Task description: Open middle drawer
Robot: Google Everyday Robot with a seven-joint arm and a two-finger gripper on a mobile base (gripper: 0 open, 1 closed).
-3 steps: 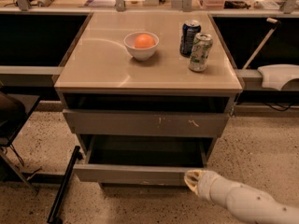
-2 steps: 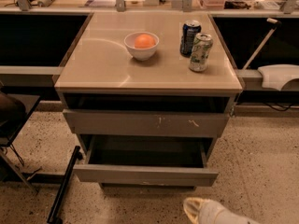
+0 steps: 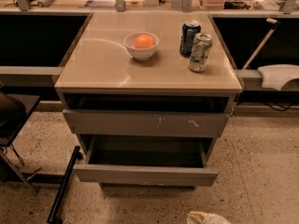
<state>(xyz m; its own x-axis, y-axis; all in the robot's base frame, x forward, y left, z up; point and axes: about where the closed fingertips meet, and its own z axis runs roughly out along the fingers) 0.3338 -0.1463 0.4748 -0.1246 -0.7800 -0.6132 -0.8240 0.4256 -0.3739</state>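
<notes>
Camera view: the middle drawer (image 3: 145, 175) stands pulled out at lower centre of the frame. Its plain grey-brown front sits well forward of the cabinet, and its dark, shallow inside is open to view. Just above it is the taller drawer front (image 3: 145, 123), marked with white scratches right of centre. A dark gap shows between that front's upper edge and the table (image 3: 93, 64).

My pincer (image 3: 202, 217) appears at the bottom edge of the frame, right of centre. It is a pale, rounded shape cut off by the border, over the speckled floor (image 3: 261, 171). It lies below and a little right of the open drawer's front and is not touching it. I cannot tell whether my pincer is wide or narrow, and only its uppermost part seems to show.

On the beige table, in the upper middle of the frame, a white bowl (image 3: 141, 48) holds an orange (image 3: 144, 41). To the right of the bowl a dark can (image 3: 190, 38) stands upright. A pale can (image 3: 200, 52) stands just beside it, nearer the camera and close to the table's right edge.

At lower left a black bar (image 3: 63, 185) slants across the floor beside the cabinet. At the right edge of the frame, level with the table, lies a white object (image 3: 278, 76).
</notes>
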